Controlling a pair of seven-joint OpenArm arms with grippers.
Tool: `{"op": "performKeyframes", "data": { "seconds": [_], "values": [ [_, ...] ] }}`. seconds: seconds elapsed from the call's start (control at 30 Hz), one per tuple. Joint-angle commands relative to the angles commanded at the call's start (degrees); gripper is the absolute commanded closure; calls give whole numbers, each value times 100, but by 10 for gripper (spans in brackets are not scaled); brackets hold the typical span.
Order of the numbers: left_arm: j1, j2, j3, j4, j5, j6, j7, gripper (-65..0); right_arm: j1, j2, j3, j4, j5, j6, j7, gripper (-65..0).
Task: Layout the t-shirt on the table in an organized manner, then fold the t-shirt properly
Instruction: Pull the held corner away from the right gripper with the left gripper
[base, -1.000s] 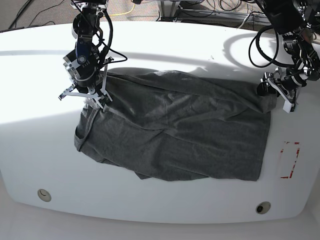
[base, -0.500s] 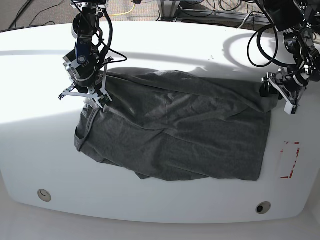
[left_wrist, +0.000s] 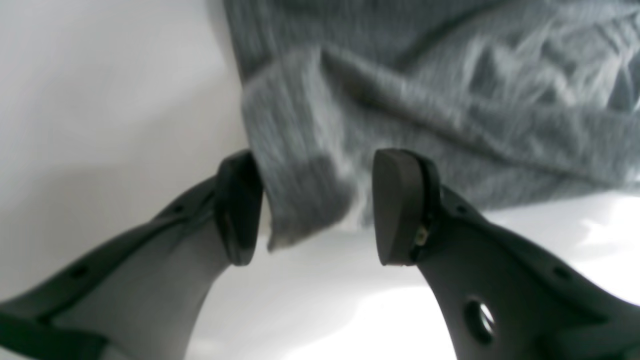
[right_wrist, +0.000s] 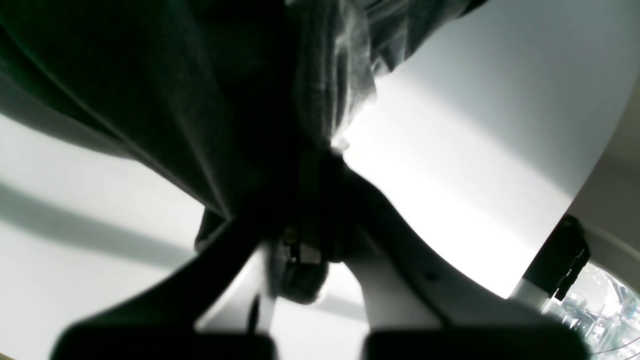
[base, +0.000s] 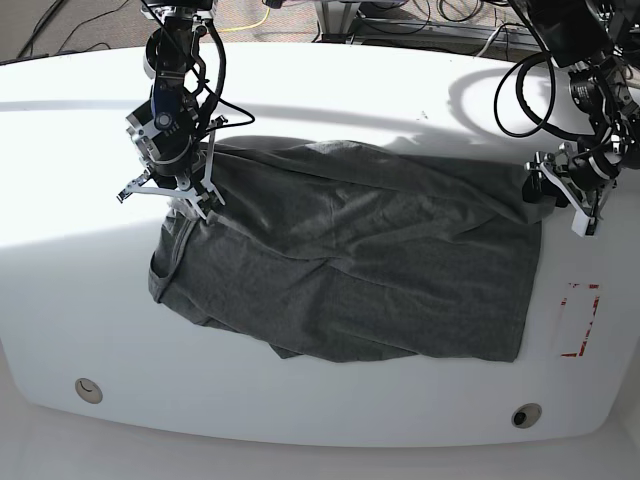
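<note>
The dark grey t-shirt (base: 350, 270) lies spread and wrinkled across the white table (base: 330, 100), its lower left part bunched. In the base view my right gripper (base: 187, 195) stands at the shirt's upper left edge. The right wrist view is dark, and there the right gripper (right_wrist: 305, 240) is shut on a fold of the t-shirt (right_wrist: 150, 100). My left gripper (base: 557, 195) is at the shirt's upper right corner. Seen from the left wrist, the left gripper (left_wrist: 320, 210) is open, with a corner of the t-shirt (left_wrist: 450, 100) lying loose between its fingers (left_wrist: 400, 205).
A red-tape rectangle (base: 580, 320) marks the table right of the shirt. Two round grommet holes (base: 88, 389) (base: 525, 414) sit near the front edge. Cables (base: 500, 40) run behind the table's back edge.
The left gripper has shifted a little to the right at the shirt's upper right corner. The right arm and the shirt's left side have not moved.
</note>
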Motion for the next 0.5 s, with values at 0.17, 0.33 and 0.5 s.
{"op": "performKeyframes", "data": {
  "seconds": [0.17, 0.33, 0.5],
  "values": [
    [-158, 0, 18, -255, 0, 0, 0, -326, 0, 0, 0, 0, 0, 0, 0, 0],
    [-378, 0, 141, -659, 0, -9, 0, -326, 0, 0, 0, 0, 0, 0, 0, 0],
    [-378, -53, 378, -747, 0, 0, -9, -326, 0, 0, 18, 0, 0, 0, 0, 0]
  ]
}}
